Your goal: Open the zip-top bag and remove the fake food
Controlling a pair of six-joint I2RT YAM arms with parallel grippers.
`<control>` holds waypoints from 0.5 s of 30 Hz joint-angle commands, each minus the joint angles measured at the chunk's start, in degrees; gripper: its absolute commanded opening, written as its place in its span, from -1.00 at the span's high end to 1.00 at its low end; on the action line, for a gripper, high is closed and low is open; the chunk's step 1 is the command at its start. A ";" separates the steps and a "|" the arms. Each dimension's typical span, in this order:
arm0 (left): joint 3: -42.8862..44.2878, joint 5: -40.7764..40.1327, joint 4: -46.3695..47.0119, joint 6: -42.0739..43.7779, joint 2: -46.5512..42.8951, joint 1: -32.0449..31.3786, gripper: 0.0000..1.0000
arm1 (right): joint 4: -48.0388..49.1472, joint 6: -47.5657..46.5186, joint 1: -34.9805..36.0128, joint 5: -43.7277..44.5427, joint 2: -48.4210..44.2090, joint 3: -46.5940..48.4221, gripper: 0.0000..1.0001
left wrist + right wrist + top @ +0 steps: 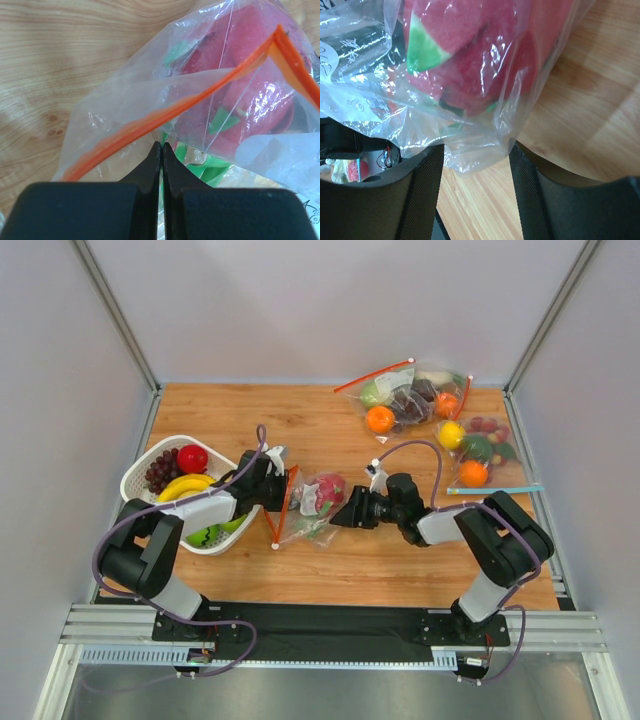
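Note:
The zip-top bag point(303, 512) lies at the table's middle, its red-orange zip strip point(283, 508) facing left. A pink fruit with green tips point(328, 490) is inside it; this fruit also shows in the left wrist view point(240, 90) and the right wrist view point(470, 40). My left gripper point(283, 490) is shut point(161, 145) on the bag's plastic just below the strip point(165, 112). My right gripper point(343, 513) is open point(475, 150), and the bag's bottom corner point(470, 162) lies loosely between its fingers. A dark grape bunch point(162, 472) and a round red fruit point(192, 458) lie in the white basket point(135, 478).
The basket at the left also holds yellow point(186, 485) and green point(212, 534) fruit. A red-strip bag with an orange and grapes point(405, 400) and a teal-strip bag of fruit point(480, 455) lie at the back right. Metal posts stand at the table's far corners.

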 commanded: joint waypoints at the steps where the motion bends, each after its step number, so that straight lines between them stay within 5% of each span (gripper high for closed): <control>1: 1.40 0.02 -0.62 0.17 -0.18 -0.52 1.00 | 8.66 1.23 0.04 -1.02 2.79 2.06 -0.11; 4: 0.88 2.56 0.25 0.17 -0.79 -0.52 1.00 | 13.23 3.08 -0.05 -1.99 3.94 1.45 0.17; 5: 0.70 2.83 0.61 0.25 -1.58 -0.44 1.00 | 13.76 3.43 -0.05 -1.64 4.03 1.36 0.55; 6: 0.61 2.83 0.78 0.34 -2.02 -0.52 0.98 | 13.59 3.26 -0.05 -1.64 4.12 1.36 0.70; 8: 0.44 2.22 0.78 0.87 -4.03 -0.52 0.56 | 13.33 2.82 -0.14 -1.38 3.94 1.01 0.99; 10: 0.35 1.70 1.31 1.04 -5.79 -0.52 0.16 | 13.32 2.64 -0.05 -1.46 3.51 0.39 0.99; 15: 1.66 1.34 2.28 1.48 -6.95 -1.05 0.02 | 12.97 2.64 -0.05 -1.55 3.24 0.30 0.99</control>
